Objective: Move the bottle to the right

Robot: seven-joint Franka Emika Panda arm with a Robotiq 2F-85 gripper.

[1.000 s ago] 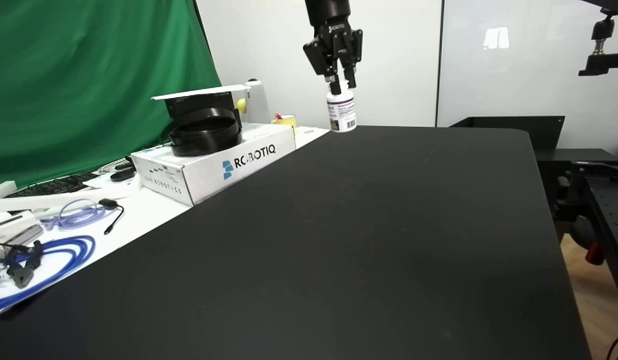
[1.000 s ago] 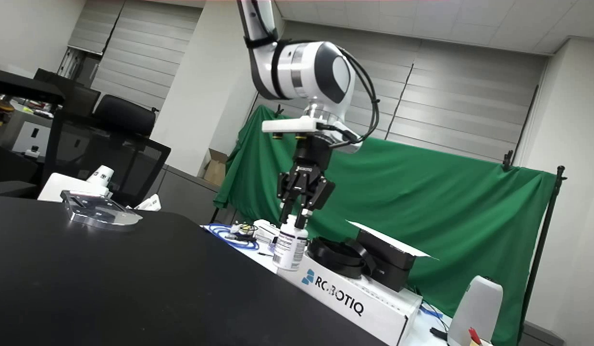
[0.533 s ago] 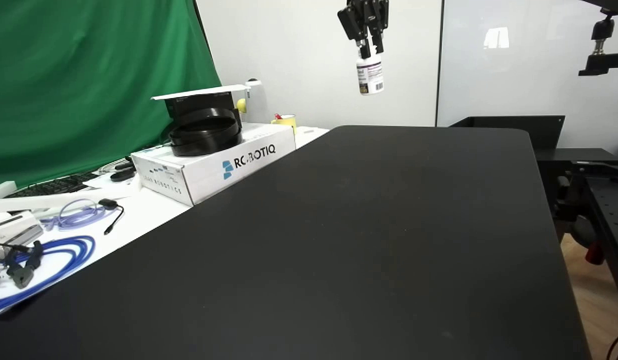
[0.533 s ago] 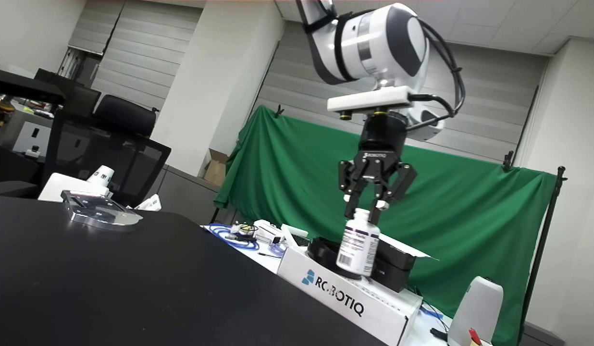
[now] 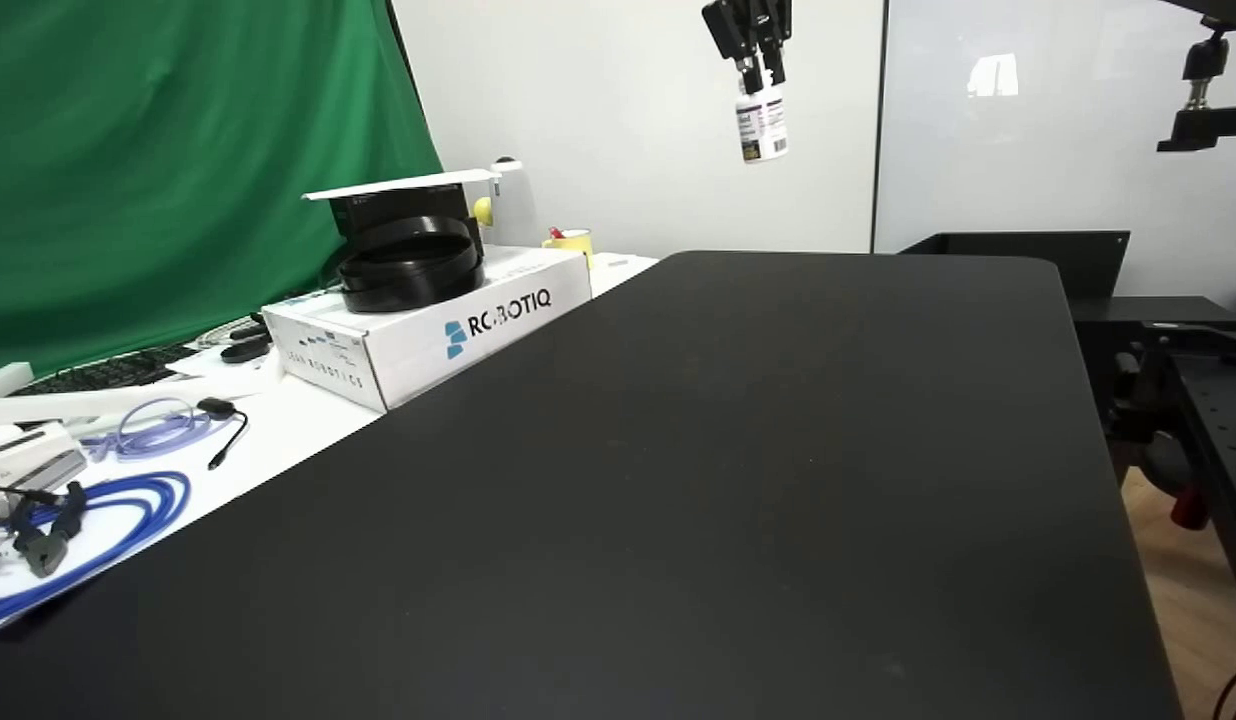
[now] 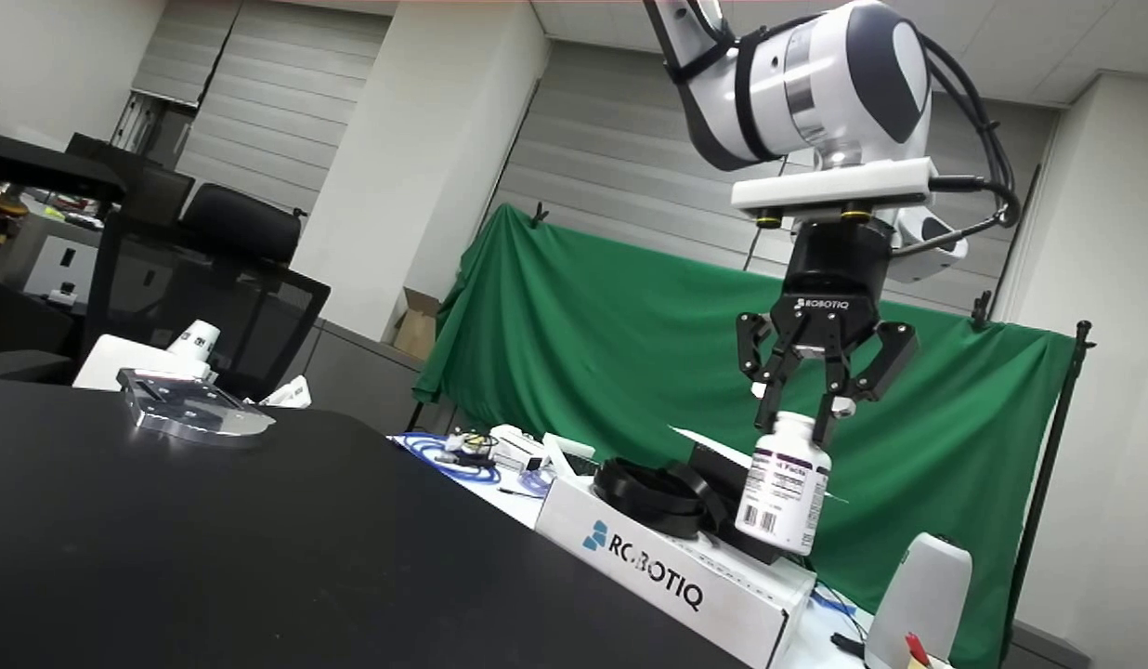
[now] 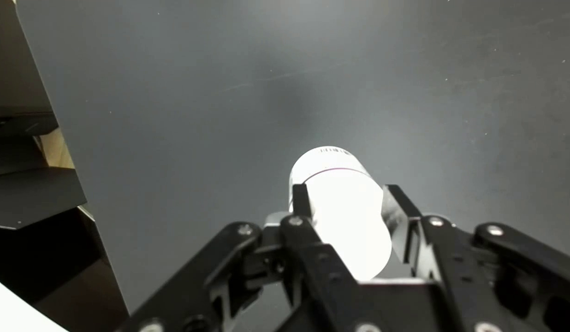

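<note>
Both the bottle (image 6: pixel 782 492) and the gripper (image 6: pixel 793 431) sit further right in both exterior views than half a second ago. I see the gripper pinching the bottle by its cap end, in the air above the black table (image 5: pixel 778 450). White and stubby, it wears a purple-striped label with fine print and a barcode. The white arm (image 6: pixel 834 65) shows in an exterior view; the wrist view instead has the glare-whitened bottle top.
</note>
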